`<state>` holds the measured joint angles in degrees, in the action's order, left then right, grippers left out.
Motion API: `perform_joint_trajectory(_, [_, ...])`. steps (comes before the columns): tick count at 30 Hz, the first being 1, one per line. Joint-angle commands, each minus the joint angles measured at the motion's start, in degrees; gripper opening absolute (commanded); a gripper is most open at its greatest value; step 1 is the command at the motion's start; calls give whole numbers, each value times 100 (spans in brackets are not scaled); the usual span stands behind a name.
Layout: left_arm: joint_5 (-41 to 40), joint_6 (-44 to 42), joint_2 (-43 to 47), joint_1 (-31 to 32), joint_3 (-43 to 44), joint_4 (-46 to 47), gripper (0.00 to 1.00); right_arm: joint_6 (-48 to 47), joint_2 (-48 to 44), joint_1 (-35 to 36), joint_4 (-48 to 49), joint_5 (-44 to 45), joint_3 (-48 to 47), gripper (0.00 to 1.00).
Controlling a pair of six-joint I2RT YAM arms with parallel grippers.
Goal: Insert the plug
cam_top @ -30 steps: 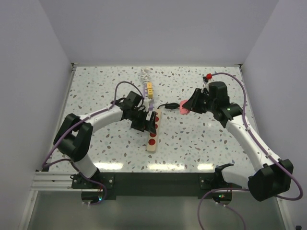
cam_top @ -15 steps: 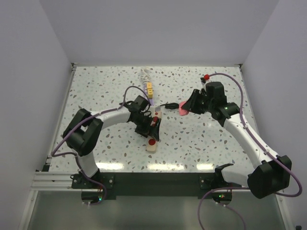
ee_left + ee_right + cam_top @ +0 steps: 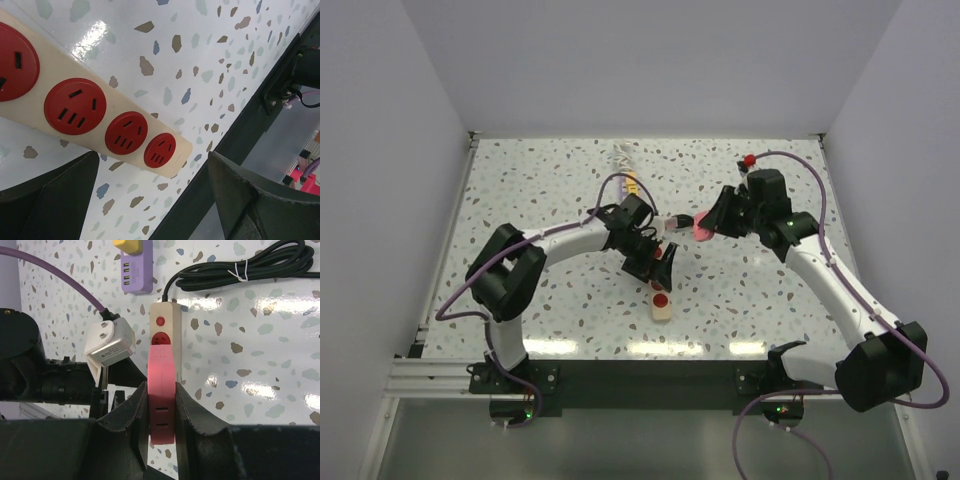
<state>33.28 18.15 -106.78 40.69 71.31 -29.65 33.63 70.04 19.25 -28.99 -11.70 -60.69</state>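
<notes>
Right claw (image 3: 161,388) clamps pink plug (image 3: 161,365), length aimed at strip (image 3: 162,320); left claw (image 3: 154,161) open

No writing, brand or number can be read anywhere. The cream power strip (image 3: 100,131) shows plain red sockets and a small red switch with a mark on it. Any marks on the pink plug (image 3: 162,390) and the purple adapter (image 3: 137,276) are too small to make out.

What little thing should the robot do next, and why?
Probably close the left pincer on the power strip to hold it steady. That pincer is wide open over the strip's end, not gripping it. The right pincer is shut on the pink plug, which points toward the strip's red sockets.
</notes>
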Motion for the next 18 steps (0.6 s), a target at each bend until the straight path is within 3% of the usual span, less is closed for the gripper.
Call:
perform_joint_trajectory(1, [259, 136, 43, 45, 331, 170, 95, 39, 1, 44, -71, 107, -286, 0])
perform_joint_trajectory(5, [162, 180, 429, -262, 86, 179, 95, -75, 159, 132, -168, 151, -470, 0])
perform_joint_trajectory(8, [127, 241, 893, -859, -309, 240, 95, -154, 361, 298, -256, 308, -706, 0])
perform_joint_trajectory(13, [-400, 408, 1572, -1851, -714, 363, 96, -216, 974, 746, -388, 634, -1111, 0])
perform_joint_trajectory(18, [-963, 602, 1845, -2354, -785, 390, 97, -199, 1608, 1371, -449, 1002, -1595, 0])
